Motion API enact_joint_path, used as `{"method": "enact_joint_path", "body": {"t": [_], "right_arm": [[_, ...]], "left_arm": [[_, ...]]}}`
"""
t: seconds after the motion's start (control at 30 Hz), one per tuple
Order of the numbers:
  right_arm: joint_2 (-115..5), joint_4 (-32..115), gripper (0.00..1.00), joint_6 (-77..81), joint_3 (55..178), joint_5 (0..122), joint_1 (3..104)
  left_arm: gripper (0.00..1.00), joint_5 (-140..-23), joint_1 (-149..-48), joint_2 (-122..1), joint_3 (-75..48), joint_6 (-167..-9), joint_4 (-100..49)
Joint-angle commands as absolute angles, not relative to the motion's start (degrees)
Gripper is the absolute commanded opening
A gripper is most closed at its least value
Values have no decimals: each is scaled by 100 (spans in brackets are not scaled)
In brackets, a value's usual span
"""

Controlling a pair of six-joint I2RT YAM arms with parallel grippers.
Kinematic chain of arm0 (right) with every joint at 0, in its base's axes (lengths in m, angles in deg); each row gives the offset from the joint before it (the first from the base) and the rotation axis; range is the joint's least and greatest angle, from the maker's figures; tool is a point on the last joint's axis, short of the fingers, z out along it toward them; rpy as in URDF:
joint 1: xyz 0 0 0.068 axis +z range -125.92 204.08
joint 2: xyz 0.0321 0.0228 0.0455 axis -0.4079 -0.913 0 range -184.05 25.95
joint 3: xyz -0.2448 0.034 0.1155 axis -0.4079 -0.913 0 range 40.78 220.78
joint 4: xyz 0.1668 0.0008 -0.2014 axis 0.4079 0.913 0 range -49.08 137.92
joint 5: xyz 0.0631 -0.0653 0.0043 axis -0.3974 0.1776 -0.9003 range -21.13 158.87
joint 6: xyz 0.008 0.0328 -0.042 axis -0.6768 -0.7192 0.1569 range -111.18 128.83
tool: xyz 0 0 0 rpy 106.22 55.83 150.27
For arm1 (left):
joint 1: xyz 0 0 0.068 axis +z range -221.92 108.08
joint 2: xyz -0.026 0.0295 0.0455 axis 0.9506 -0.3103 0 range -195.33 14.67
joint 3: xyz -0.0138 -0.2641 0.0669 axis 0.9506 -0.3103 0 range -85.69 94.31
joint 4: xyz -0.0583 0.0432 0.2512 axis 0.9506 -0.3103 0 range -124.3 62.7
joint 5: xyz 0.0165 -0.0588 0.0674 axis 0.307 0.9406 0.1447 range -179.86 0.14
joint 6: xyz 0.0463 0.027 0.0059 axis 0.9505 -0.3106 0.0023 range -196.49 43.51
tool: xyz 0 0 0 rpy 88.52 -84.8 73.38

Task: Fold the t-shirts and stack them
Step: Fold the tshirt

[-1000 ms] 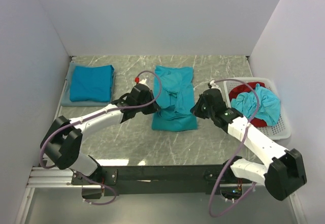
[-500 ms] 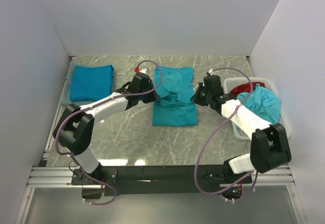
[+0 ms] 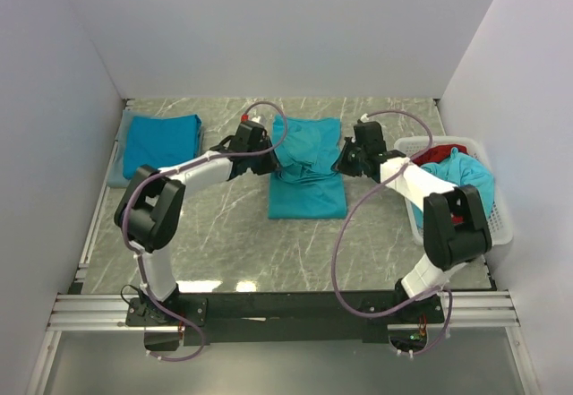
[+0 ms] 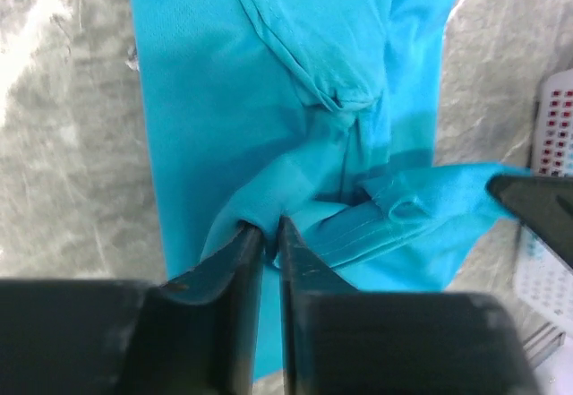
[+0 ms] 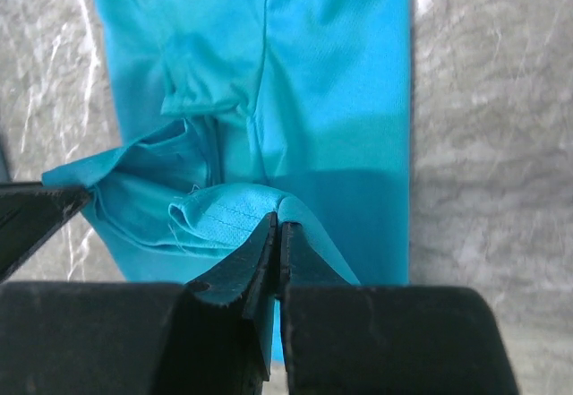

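A teal t-shirt point(image 3: 309, 169) lies lengthwise in the middle of the marble table, partly folded, its near hem lifted over the cloth. My left gripper point(image 3: 271, 158) is just opening at the shirt's left edge point(image 4: 269, 220). My right gripper point(image 3: 343, 164) is shut on the shirt's right edge point(image 5: 279, 216). It holds the pinched cloth above the flat part of the shirt point(image 4: 224, 81), which also shows in the right wrist view point(image 5: 340, 81). A folded teal t-shirt point(image 3: 161, 144) lies at the far left. Another teal t-shirt point(image 3: 461, 180) is crumpled in the basket.
A white lattice basket point(image 3: 497, 225) stands at the right, holding a red garment point(image 3: 430, 156) under the crumpled shirt. A grey mat point(image 3: 115, 176) lies under the folded shirt at the left. White walls close in the table on three sides.
Both grippers have moved away from me toward the shirt's far end, carrying the near hem over the shirt. The near part of the shirt now lies shorter on the table.
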State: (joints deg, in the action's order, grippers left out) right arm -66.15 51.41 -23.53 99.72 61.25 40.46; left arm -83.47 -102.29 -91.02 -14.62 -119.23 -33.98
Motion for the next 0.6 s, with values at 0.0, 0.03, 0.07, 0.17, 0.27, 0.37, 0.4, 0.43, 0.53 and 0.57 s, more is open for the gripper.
{"method": "enact_joint_path", "body": {"t": [0.0,0.03,0.07,0.17,0.27,0.37,0.4,0.43,0.53,0.57], "right_arm": [[-6906,4971,1,-2281,10344,6157,3963],[-6967,4980,2,-2273,10432,6192,3937],[-7081,5006,3,-2281,10485,6236,3928],[-7301,5112,30,-2317,10766,6333,3884],[-7320,5174,64,-2352,10960,6307,3884],[-7083,5165,77,-2334,10908,6246,3875],[-6995,5173,79,-2273,10803,6254,3884],[-6803,5174,80,-2247,10724,6280,3875],[-6485,5130,80,-2167,10293,6202,3884],[-6276,5138,80,-2176,10153,6115,3884]], "left_arm": [[25,-7994,-10137,-9263,-1143,-11710,-3153],[30,-7985,-10128,-9299,-1090,-11683,-3239],[39,-8011,-10137,-9325,-985,-11622,-3266],[59,-8309,-10137,-9404,-556,-11412,-3722],[63,-8424,-10137,-9475,-79,-11129,-4215],[80,-8345,-10137,-9239,-113,-11085,-4181],[81,-8336,-10137,-9072,-175,-11120,-4146],[89,-8319,-10137,-8984,-245,-11129,-4102],[91,-8406,-10137,-8623,-666,-11322,-3909],[92,-8406,-10137,-8553,-842,-11366,-3908]]}}
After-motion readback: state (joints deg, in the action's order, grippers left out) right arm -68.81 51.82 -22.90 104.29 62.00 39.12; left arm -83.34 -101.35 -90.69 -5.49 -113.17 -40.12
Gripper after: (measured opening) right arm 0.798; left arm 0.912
